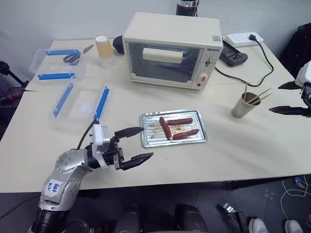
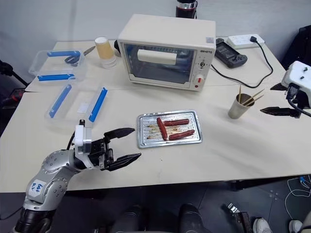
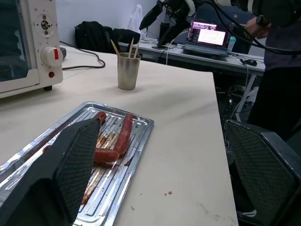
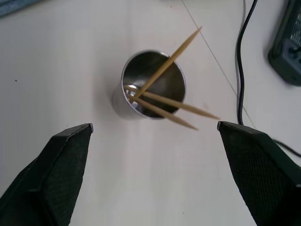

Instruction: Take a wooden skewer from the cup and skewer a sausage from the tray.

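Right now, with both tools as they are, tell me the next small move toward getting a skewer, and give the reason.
Probably bring the right tool down onto one wooden skewer and close on it. Its fingers stand wide open and empty beside the cup, where three skewers lean out over the rim. The left tool waits open near the tray, whose three sausages are unpierced.

Skewers: we counted three wooden skewers (image 4: pixel 165 63) standing in one cup (image 4: pixel 153 84).
Sausages: we saw three sausages (image 1: pixel 165 127) lying on one metal tray (image 1: pixel 146 138).
Ovens: we counted one toaster oven (image 1: pixel 170 51) at the back of the table.
Plastic boxes: we saw two clear boxes (image 1: pixel 56 65) with blue clips; four blue clips were visible.
Other cups: one yellowish paper cup (image 1: pixel 102 47) on a clear stack.
Grippers: we counted two, the left gripper (image 1: pixel 136 143) and the right gripper (image 1: pixel 284 98).
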Tool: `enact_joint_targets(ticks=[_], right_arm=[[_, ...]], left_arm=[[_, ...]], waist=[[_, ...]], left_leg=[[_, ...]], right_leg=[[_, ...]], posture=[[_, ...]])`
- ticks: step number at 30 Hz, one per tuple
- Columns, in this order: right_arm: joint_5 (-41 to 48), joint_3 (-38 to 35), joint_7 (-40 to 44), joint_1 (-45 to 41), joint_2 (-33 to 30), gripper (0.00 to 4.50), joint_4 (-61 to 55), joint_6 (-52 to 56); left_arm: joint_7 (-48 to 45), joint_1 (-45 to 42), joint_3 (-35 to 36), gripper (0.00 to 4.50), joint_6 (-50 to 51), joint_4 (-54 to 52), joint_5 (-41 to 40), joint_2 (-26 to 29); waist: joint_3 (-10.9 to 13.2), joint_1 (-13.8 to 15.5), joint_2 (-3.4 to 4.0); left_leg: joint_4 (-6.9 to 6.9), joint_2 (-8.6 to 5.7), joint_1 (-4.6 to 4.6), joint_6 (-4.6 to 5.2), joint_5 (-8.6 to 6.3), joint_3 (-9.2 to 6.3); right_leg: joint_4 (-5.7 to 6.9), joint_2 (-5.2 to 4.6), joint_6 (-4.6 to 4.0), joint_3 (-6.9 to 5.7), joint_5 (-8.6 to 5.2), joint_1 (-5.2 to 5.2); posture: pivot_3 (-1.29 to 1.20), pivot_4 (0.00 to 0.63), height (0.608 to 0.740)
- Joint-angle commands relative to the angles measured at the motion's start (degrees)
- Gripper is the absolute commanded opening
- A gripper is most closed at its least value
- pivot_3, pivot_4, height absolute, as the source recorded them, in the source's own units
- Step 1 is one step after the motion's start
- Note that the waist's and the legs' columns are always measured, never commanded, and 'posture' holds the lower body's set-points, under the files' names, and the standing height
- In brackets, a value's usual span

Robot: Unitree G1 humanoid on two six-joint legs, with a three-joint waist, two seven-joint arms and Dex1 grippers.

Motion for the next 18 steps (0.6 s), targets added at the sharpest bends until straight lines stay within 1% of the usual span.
enact_joint_targets(ticks=[1,6,13,14,16,18], right_arm=[[-0.7,-0.6,-1.5,-3.1,0.7,4.48,3.0,-0.9],[-0.6,-1.7,-2.9,-5.2,3.2,4.48,7.3,1.0],[-1.2,-1.5,-2.2,-7.6,5.4,4.48,8.9,4.7],[-1.2,-1.6,-2.1,-7.8,5.6,4.2,9.0,5.2],[-1.7,-1.2,-1.8,-8.0,5.6,3.95,9.0,5.6],[-2.1,-0.9,-1.4,-8.2,5.6,3.32,8.9,5.9]], left_arm=[[-0.5,-0.2,-0.1,4.5,-0.8,-0.7,0.1,0.1],[-0.3,0.3,0.0,4.5,-0.7,-1.3,0.2,0.2],[0.2,0.9,0.2,4.5,-0.5,-2.1,0.2,0.4],[0.2,0.9,0.2,4.5,-0.5,-2.1,0.2,0.4],[0.4,1.0,0.5,4.5,-0.3,-2.3,0.2,0.6],[0.6,1.2,0.6,4.5,-0.2,-2.5,0.1,0.7]], waist=[[0.0,-0.1,0.02],[0.0,-0.2,0.03],[0.0,-0.1,0.06],[0.0,-0.1,0.06],[0.0,-0.1,0.06],[0.0,-0.1,0.07]], left_leg=[[0.0,0.0,0.0,0.0,0.0,0.01],[0.0,0.01,-0.01,0.0,0.0,0.01],[0.0,0.04,-0.01,0.0,0.0,-0.01],[0.0,0.04,-0.01,0.0,0.0,-0.01],[0.0,0.04,-0.01,0.0,0.0,-0.01],[0.0,0.04,-0.01,0.0,0.0,-0.01]], right_leg=[[0.0,0.0,0.0,0.01,0.0,-0.01],[0.03,0.0,0.0,0.01,0.0,-0.02],[0.04,-0.01,0.0,0.01,0.0,-0.02],[0.04,-0.01,0.0,0.02,0.0,-0.02],[0.05,-0.01,0.0,0.02,0.0,-0.02],[0.05,-0.01,0.0,0.02,0.0,-0.02]], posture=[[0.0,0.15,0.74],[0.0,0.15,0.74],[0.0,0.15,0.74],[0.0,0.15,0.74],[0.0,0.15,0.74],[0.0,0.15,0.74]])
